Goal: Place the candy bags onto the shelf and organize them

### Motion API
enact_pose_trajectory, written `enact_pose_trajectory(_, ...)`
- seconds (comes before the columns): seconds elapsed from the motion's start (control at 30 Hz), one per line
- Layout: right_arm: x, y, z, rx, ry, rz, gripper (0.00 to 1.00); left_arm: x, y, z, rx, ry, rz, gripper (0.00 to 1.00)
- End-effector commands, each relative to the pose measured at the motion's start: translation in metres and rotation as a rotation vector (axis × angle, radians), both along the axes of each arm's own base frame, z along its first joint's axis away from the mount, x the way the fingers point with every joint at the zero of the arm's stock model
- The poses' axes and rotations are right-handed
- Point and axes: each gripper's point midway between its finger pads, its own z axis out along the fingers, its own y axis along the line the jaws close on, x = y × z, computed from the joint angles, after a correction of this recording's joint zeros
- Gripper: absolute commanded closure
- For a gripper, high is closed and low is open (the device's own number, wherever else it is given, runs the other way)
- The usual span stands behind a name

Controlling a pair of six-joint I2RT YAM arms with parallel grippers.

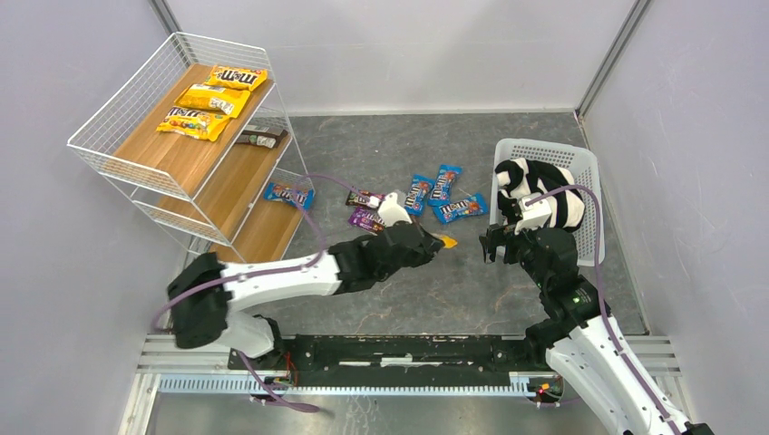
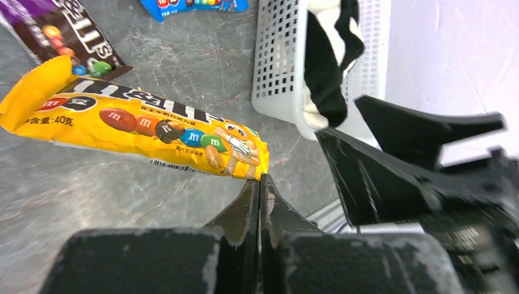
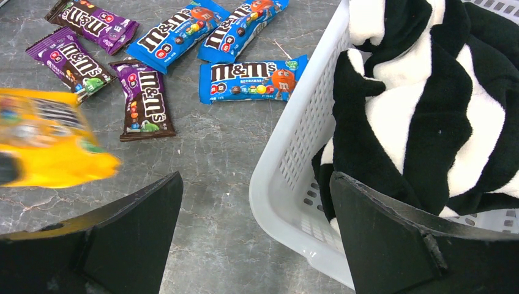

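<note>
My left gripper point(image 1: 433, 241) point(image 2: 261, 182) is shut on the corner of a yellow candy bag point(image 2: 141, 128) point(image 3: 49, 144) point(image 1: 447, 241), which sticks out from its tips over the grey floor. Loose blue candy bags point(image 1: 444, 181) point(image 3: 251, 79) and purple ones point(image 1: 366, 218) point(image 3: 145, 104) lie just beyond. The shelf point(image 1: 118, 154) stands at the far left with three yellow bags point(image 1: 212, 98) on its top board, a dark one point(image 1: 257, 139) on the middle board and a blue one point(image 1: 288, 193) on the lowest. My right gripper point(image 1: 494, 243) point(image 3: 254, 177) hangs open and empty beside the basket.
A white lattice basket point(image 1: 589, 181) point(image 3: 287, 184) holding a black-and-white striped cloth point(image 1: 544, 186) point(image 3: 416, 110) sits at the right, close to the right gripper's far finger. Grey walls close in both sides.
</note>
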Motion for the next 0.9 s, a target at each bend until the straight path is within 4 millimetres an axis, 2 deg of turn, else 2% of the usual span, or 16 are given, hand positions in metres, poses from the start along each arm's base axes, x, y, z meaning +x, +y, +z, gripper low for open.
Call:
enact_pose_trajectory(0.0, 0.005, 0.005, 0.019, 0.032, -0.057, 0.007, 0.02, -0.016, 0.049, 0.035, 0.196, -0.103, -0.087, 0.98)
enact_pose_trajectory(0.1, 0.005, 0.007, 0.018, 0.034, -0.054, 0.018, 0.02, -0.019, 0.074, 0.069, 0.249, -0.155, -0.095, 0.98)
enact_pose_trajectory(0.2, 0.001, 0.023, 0.019, 0.046, -0.053, 0.121, 0.02, -0.023, 0.084, 0.092, 0.268, -0.159, -0.13, 0.98)
enact_pose_trajectory(0.3, -0.008, 0.049, 0.022, 0.076, -0.062, 0.283, 0.02, -0.022, 0.084, 0.095, 0.312, -0.117, -0.167, 0.98)
enact_pose_trajectory(0.37, -0.02, 0.072, 0.03, 0.125, -0.092, 0.432, 0.02, -0.02, 0.086, 0.099, 0.326, -0.108, -0.16, 0.98)
enact_pose_trajectory(0.43, -0.032, 0.091, 0.047, 0.177, -0.156, 0.566, 0.02, -0.017, 0.091, 0.107, 0.306, -0.108, -0.136, 0.98)
enact_pose_trajectory(0.53, -0.042, 0.105, 0.074, 0.194, -0.269, 0.665, 0.06, -0.01, 0.098, 0.117, 0.263, -0.093, -0.125, 0.98)
enact_pose_trajectory(0.67, -0.052, 0.119, 0.108, 0.195, -0.472, 0.765, 0.12, -0.01, 0.102, 0.121, 0.255, -0.079, -0.144, 0.98)
enact_pose_trajectory(0.73, -0.055, 0.127, 0.117, 0.189, -0.555, 0.805, 0.18, -0.011, 0.103, 0.12, 0.264, -0.071, -0.151, 0.98)
enact_pose_trajectory(0.87, -0.059, 0.145, 0.124, 0.173, -0.669, 0.859, 0.22, -0.011, 0.108, 0.122, 0.271, -0.073, -0.151, 0.98)
